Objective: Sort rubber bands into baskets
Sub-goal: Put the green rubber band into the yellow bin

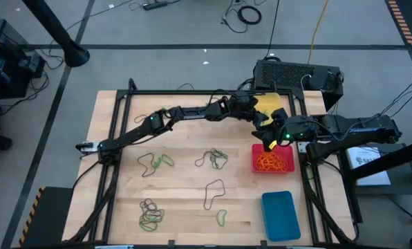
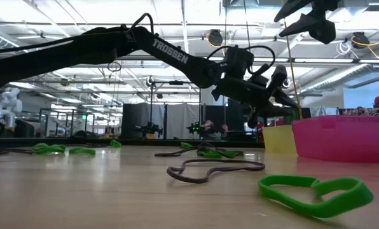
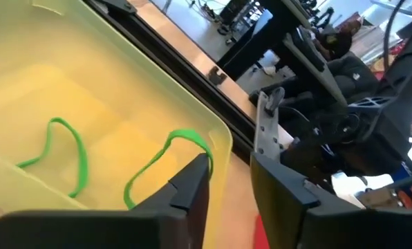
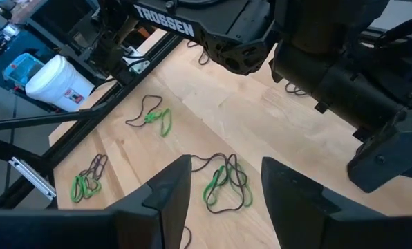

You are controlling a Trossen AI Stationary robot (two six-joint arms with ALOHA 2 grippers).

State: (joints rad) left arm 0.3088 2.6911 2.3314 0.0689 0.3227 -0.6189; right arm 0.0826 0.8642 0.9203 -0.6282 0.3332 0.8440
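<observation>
My left gripper is open above the yellow basket at the far right; in the left wrist view its fingers stand over the basket's near corner. One green rubber band lies on the basket's floor. My right gripper is open and empty above the far edge of the red basket, which holds several orange bands. The blue basket stands at the near right. Loose green and dark bands lie on the table. My left gripper has one fingertip right beside the upper loop of a green band that hangs or drops into the yellow basket. I cannot tell whether the finger touches it. The fingers come from above, slanting down.
A dark band and a green one lie near the table's front; more lie at the far left. A black box stands behind the yellow basket. The two grippers are close together.
</observation>
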